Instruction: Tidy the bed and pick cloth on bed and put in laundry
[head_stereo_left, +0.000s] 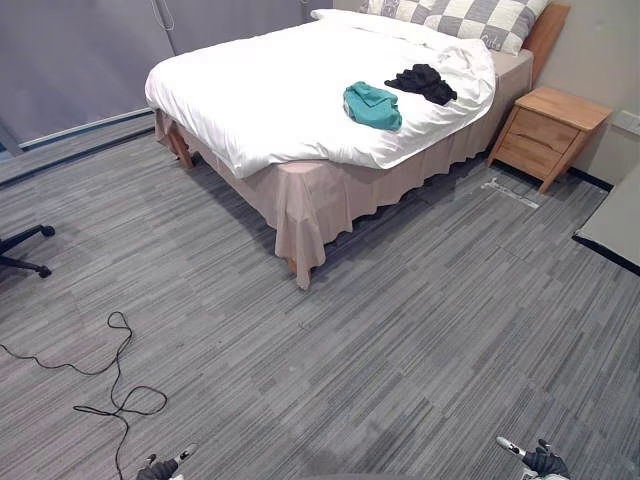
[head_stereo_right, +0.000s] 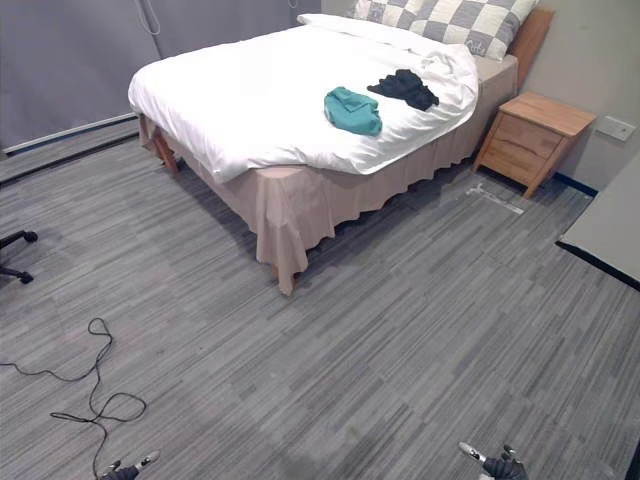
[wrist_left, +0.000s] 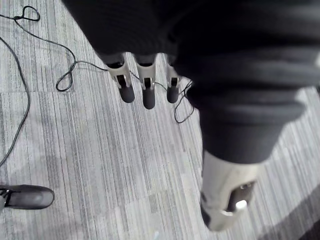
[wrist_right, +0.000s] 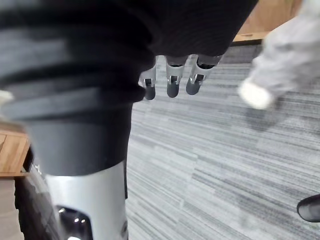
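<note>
A bed with a white duvet (head_stereo_left: 262, 92) and a beige skirt stands across the room, well ahead of me. A crumpled teal cloth (head_stereo_left: 372, 105) lies on the duvet near the bed's right side. A black cloth (head_stereo_left: 424, 82) lies just beyond it, toward the checkered pillows (head_stereo_left: 470, 18). My left hand (head_stereo_left: 160, 468) hangs low at the near left, far from the bed. Its fingers (wrist_left: 145, 90) are straight over bare floor and hold nothing. My right hand (head_stereo_left: 543, 460) hangs at the near right, and its fingers (wrist_right: 172, 82) are straight and hold nothing too.
A wooden nightstand (head_stereo_left: 550, 125) stands right of the bed's head. A wall corner (head_stereo_left: 612, 228) with a dark baseboard juts in at the right. An office chair's base (head_stereo_left: 25, 250) sits at the far left. Grey striped carpet (head_stereo_left: 400, 330) stretches between me and the bed.
</note>
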